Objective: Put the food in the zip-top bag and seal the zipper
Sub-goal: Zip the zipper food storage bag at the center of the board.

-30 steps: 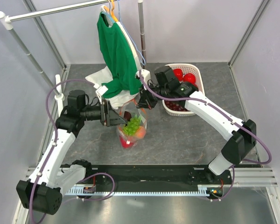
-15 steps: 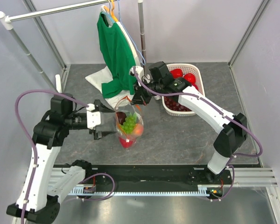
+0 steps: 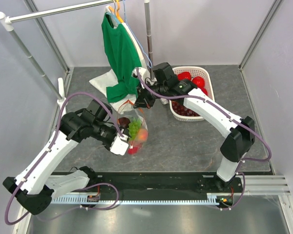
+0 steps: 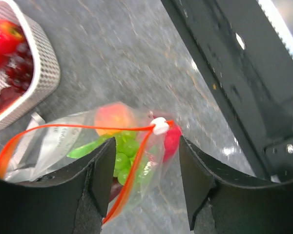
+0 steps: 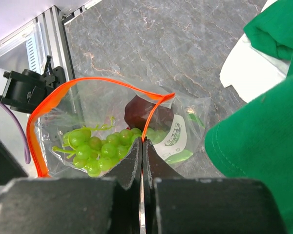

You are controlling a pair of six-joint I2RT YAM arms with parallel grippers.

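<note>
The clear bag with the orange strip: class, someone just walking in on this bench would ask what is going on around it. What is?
The right gripper is shut on the mouth edge of the zip-top bag. Green grapes and an orange fruit are inside. The zipper gapes open, not yet sealed. The left gripper is open at the bag's corner, close to the white end piece. Red fruit lies in the white basket.
</note>
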